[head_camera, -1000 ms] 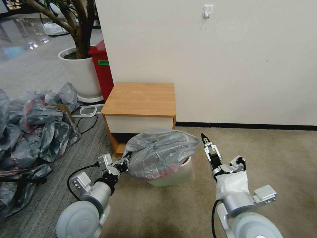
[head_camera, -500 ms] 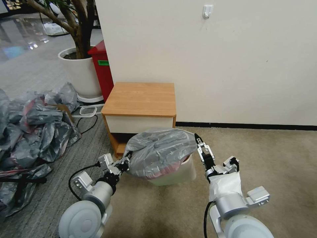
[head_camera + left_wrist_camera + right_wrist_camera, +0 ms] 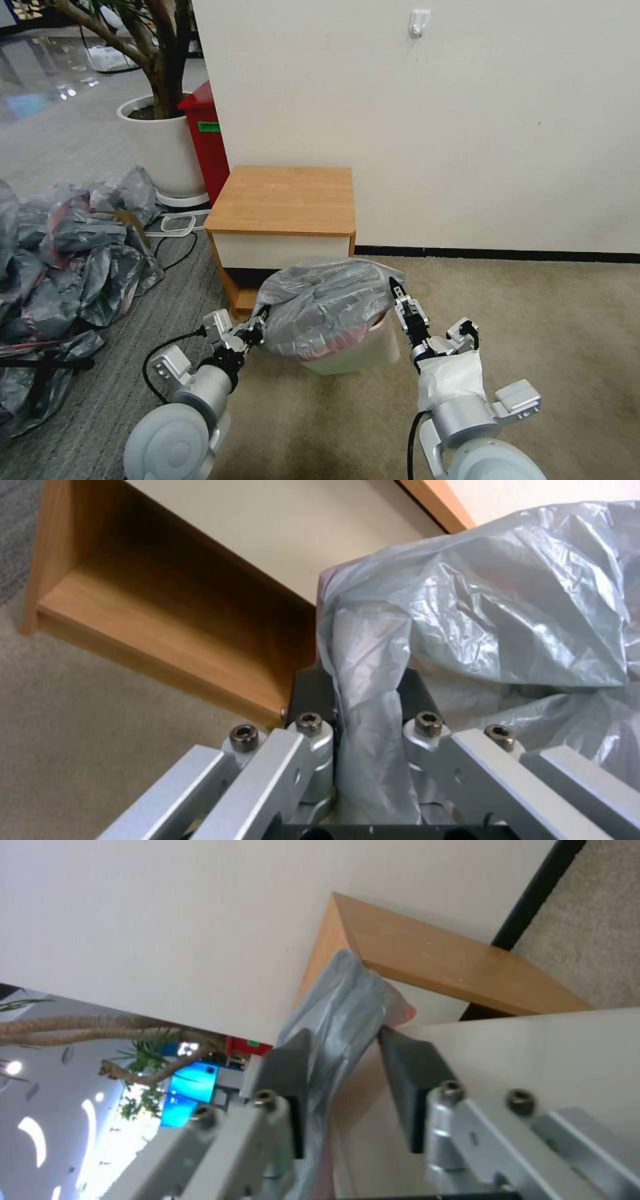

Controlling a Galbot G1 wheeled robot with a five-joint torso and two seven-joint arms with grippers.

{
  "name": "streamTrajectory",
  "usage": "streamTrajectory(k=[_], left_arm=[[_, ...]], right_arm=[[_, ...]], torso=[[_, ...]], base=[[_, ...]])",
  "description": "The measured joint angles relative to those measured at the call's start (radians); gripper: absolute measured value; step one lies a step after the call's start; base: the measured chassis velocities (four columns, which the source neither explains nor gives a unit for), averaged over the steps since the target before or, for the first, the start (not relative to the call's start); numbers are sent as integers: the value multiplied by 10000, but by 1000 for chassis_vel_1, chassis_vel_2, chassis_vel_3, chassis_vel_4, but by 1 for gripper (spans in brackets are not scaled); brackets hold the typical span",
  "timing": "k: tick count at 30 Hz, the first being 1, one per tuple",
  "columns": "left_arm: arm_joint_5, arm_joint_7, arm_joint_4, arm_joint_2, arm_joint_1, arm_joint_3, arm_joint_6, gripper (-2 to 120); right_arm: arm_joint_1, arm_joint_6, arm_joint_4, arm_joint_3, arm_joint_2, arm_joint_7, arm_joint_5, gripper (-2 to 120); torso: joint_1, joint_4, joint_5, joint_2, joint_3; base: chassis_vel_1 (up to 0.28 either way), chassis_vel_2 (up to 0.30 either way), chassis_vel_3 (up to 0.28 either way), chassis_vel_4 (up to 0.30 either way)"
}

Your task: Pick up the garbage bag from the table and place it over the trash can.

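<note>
The left tool grips the garbage bag at its near edge; the right tool, spread narrowly, straddles the bag's opposite edge above the trash can.

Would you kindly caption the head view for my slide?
Left gripper holds the bag over the bin; open right gripper straddles its far edge.

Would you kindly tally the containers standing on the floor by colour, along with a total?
Cream-beige containers: 1, the small cream-beige rectangular plastic trash can under the translucent grey plastic garbage bag.
Red containers: 1, the tall red bin.
White containers: 1, the round white plant pot.
Total: 3.
</note>
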Motion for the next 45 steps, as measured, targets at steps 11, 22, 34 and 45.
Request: streamTrajectory(k=[11, 22, 34, 45], left_arm=[[27, 43, 95, -23, -49, 12, 96, 9], [-270, -142, 321, -33, -302, -29, 91, 9], [-1417, -386, 300, 70, -490, -264, 229, 9], [-1592, -395, 580, 256, -727, -355, 339, 9]], right_arm=[[-128, 36, 21, 76, -35, 6, -7, 0], [-670, 8, 456, 290, -404, 97, -21, 0], [-939, -298, 156, 535, -1022, 264, -543, 0], [-1248, -405, 561, 318, -894, 237, -799, 17]], torso=[[0, 0, 0, 0, 0], [0, 0, 0, 0, 0], [0, -1, 0, 0, 0], [0, 0, -1, 0, 0]], base=[[0, 0, 0, 0], [0, 0, 0, 0], [0, 0, 0, 0], [0, 0, 0, 0]])
